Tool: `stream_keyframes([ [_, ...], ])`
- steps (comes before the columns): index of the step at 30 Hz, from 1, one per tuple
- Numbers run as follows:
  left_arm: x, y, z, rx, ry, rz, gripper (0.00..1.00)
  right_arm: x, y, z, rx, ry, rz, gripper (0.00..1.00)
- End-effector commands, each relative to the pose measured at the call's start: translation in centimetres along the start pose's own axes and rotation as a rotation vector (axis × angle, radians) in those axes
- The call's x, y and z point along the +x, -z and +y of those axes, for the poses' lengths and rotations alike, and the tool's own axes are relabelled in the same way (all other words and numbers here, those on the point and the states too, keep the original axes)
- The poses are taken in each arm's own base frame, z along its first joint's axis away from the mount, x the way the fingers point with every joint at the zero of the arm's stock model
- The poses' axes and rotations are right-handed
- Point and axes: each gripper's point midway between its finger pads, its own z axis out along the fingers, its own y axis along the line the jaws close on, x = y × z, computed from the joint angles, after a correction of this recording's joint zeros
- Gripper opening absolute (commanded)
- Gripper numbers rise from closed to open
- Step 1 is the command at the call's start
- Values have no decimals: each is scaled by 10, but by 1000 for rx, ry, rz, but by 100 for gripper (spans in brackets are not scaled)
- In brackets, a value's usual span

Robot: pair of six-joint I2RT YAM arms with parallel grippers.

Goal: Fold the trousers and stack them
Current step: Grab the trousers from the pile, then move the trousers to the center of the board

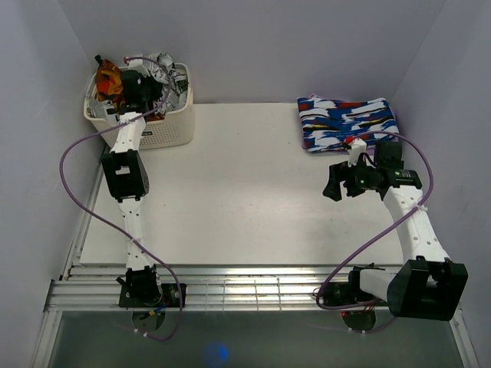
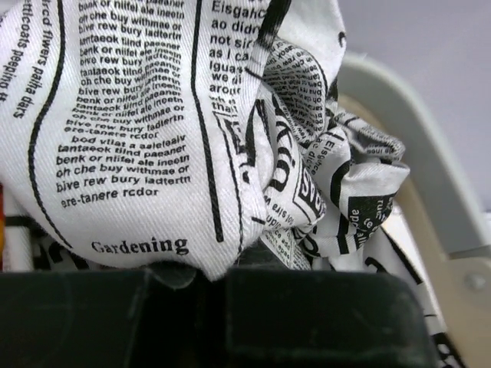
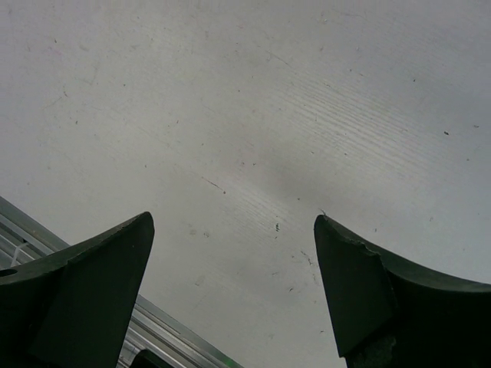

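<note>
The left gripper [image 2: 215,277] pinches a fold of the trousers [image 2: 138,130], which lie crumpled in the basket [image 2: 399,115]; "Gardening" reads clearly, the smaller print is garbled; the gripper's body is cut off below; the right gripper [image 3: 232,230] hangs spread wide over the table [image 3: 268,92].

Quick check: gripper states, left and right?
Left gripper: closed on the newspaper-print trousers in the basket.
Right gripper: open, holding nothing, above the table.
</note>
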Motion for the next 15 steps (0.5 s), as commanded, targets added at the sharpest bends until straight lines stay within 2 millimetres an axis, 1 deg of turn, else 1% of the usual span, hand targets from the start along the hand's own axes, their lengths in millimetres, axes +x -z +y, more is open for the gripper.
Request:
stream_keyframes([
  [1, -312, 154, -85, 96, -133, -734, 0, -19, 13, 8, -1, 49, -81, 90],
  [2, -324, 167, -89, 97, -151, -762, 0, -19, 16, 10, 5, 56, -93, 90],
  [4, -341, 188, -97, 105, -161, -809, 0, -19, 20, 12, 12, 64, -107, 90],
  [5, -358, 210, -106, 112, -171, -849, 0, -19, 23, 13, 18, 71, -117, 90],
  [7, -373, 232, -114, 121, -177, -887, 0, -20, 26, 15, 22, 80, -130, 90],
  [8, -388, 253, -122, 128, -187, -924, 0, -21, 29, 17, 25, 87, -141, 90],
  [10, -402, 276, -130, 137, -194, -966, 0, -20, 30, 18, 27, 92, -147, 90],
  [11, -412, 295, -138, 149, -204, -999, 0, -20, 32, 19, 27, 93, -151, 90],
  [14, -428, 328, -152, 178, -217, -1053, 0, -22, 34, 21, 26, 99, -165, 90],
  [15, -436, 347, -160, 197, -229, -1078, 0, -23, 35, 21, 26, 101, -169, 90],
])
